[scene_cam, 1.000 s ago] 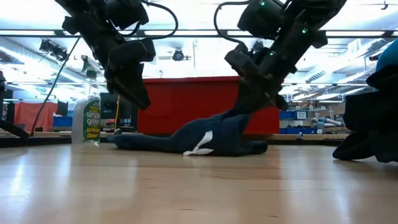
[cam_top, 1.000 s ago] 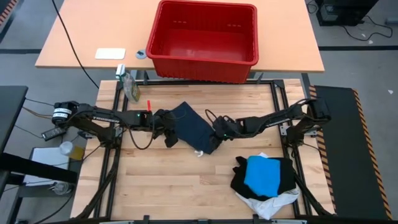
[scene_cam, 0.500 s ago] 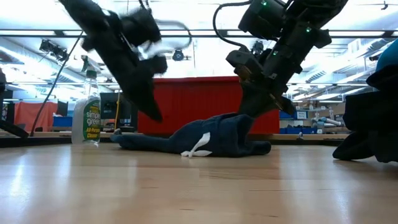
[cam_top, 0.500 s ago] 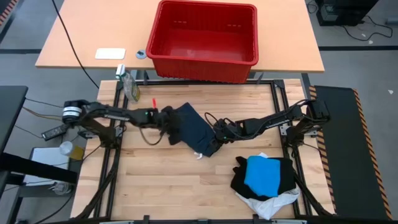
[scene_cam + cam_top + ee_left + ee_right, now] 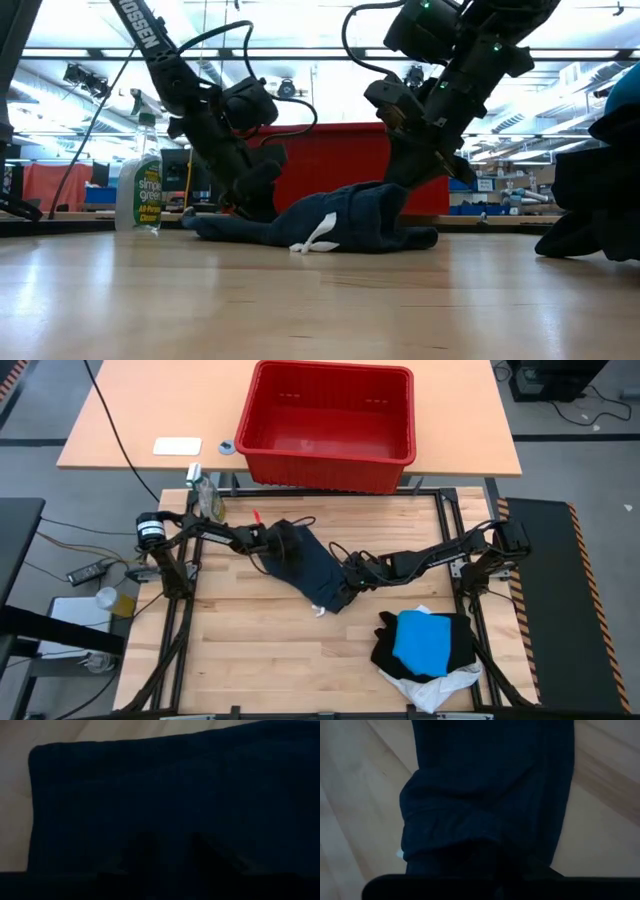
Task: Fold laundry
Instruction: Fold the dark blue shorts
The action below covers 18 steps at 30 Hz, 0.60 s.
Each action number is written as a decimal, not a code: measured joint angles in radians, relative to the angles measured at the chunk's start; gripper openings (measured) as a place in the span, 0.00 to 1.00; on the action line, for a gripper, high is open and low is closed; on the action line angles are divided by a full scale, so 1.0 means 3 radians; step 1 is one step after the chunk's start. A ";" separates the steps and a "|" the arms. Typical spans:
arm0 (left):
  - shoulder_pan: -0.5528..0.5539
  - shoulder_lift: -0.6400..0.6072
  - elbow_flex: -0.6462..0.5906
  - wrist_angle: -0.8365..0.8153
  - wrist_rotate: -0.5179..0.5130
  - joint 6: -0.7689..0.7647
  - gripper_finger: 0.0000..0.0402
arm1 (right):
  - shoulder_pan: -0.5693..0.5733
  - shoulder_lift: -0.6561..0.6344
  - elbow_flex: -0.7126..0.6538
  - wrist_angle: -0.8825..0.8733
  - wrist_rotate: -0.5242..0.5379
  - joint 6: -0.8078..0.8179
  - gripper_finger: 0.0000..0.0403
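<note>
Two grippers work one dark navy garment (image 5: pixel 310 565) lying mid-table on the wooden table (image 5: pixel 260 650). At its left edge, the left gripper (image 5: pixel 268 546) sits low on the cloth; whether its fingers are spread or pinching cannot be told. At the lower right corner, the right gripper (image 5: pixel 347 578) has its fingers pressed together, apparently on a bunched fold. The fabric looks soft, light and limp, so it should sag and crease unless taken by hems or corners. It lies crumpled, with a white tag or drawstring (image 5: pixel 318 234) showing. Right of it, near the table's edge, a bright blue piece (image 5: pixel 428 641) rests on black cloth (image 5: pixel 462 645) and white cloth (image 5: pixel 440 685).
</note>
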<state>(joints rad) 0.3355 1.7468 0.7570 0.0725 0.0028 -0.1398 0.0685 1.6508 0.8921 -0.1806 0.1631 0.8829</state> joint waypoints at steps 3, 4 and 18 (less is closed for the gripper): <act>-0.0005 0.0005 -0.0005 0.0019 -0.0046 0.0000 0.40 | 0.0000 -0.0001 0.0000 0.0019 -0.0005 0.0011 0.04; -0.0009 -0.0010 -0.0006 0.0018 -0.0071 0.0001 0.40 | 0.0000 -0.0010 0.0000 0.0009 -0.0028 0.0035 0.04; -0.0041 -0.0066 -0.0015 -0.0068 -0.0058 0.0257 0.40 | 0.0179 -0.0307 0.0001 -0.0673 0.0178 0.0109 0.04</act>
<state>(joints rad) 0.3232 1.7271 0.7525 0.0520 -0.0147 -0.0627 0.1221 1.5588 0.8923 -0.3824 0.2165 0.9155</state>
